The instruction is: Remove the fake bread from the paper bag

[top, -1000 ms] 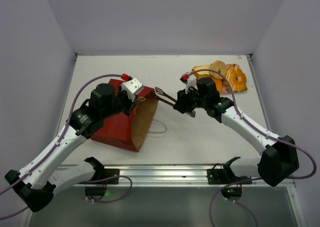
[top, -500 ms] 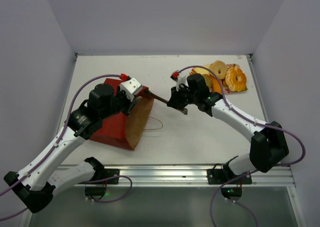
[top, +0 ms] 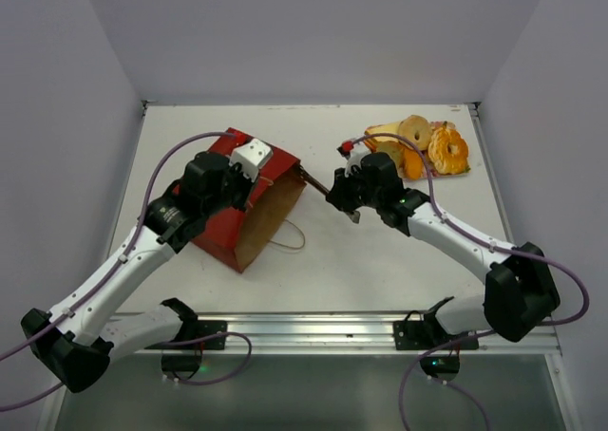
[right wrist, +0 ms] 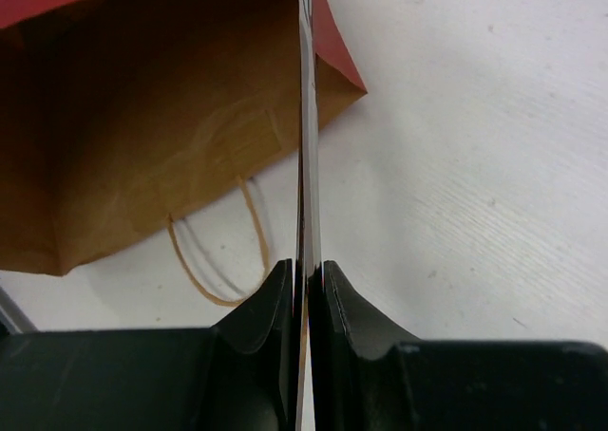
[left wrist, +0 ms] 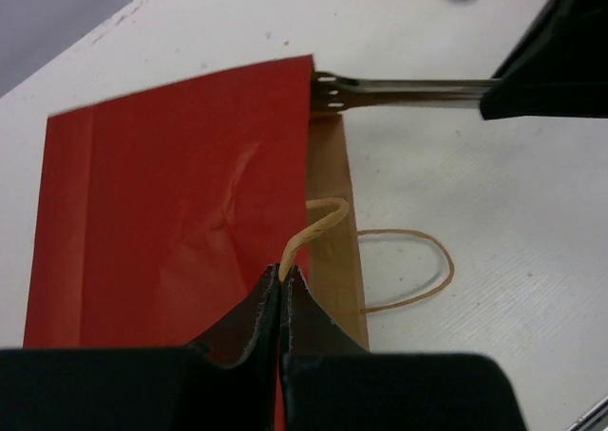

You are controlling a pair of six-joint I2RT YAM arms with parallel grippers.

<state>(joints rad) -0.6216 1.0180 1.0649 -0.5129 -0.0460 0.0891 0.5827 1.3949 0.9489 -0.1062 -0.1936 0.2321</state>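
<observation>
L tool [left wrist: 282, 289] pinched shut on tan handle [left wrist: 313, 230], holding paper bag [top: 271, 213] mouth open, left-centre of table [top: 380, 260]. R tool [right wrist: 306, 277] clamped on metal tongs [left wrist: 408, 91], tip at bag's mouth edge. Fake bread [top: 423, 144] piled far right.

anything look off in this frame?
Nothing broken. Oddest: the right gripper clamps a pair of slotted tongs whose head pokes into the far corner of the paper bag mouth, while the left gripper pinches one handle. The visible interior looks empty.
</observation>
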